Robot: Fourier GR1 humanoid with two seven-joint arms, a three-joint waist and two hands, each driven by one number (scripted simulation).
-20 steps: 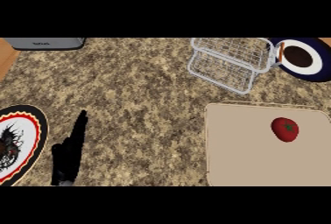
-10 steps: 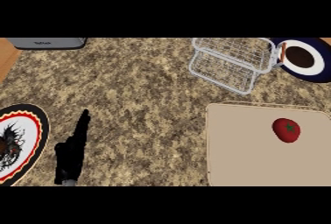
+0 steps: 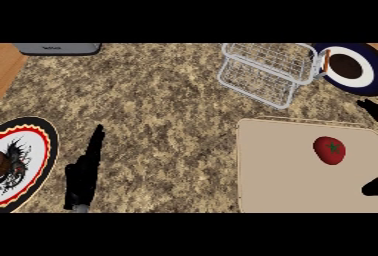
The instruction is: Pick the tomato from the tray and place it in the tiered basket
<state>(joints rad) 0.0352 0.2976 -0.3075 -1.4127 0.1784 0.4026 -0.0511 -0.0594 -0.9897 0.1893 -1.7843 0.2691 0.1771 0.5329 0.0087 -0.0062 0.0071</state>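
Granite counter [image 3: 162, 100]: tomato [image 3: 329, 150] on tray [image 3: 288, 175], seemingly untouched.

The counter [image 3: 162, 100] has a speckled brown and beige stone top that fills most of the view. At the left edge lies a round plate [image 3: 33, 145] with a black rim, a red and yellow zigzag border and a dark drawing on its white middle; only part of it shows. At the top left, a grey appliance [image 3: 57, 48] is cut by the upper edge. At the top right lies a dark blue plate [image 3: 353, 70] with a white ring and a dark brown centre. A strip of wood [image 3: 9, 62] shows at the far left.
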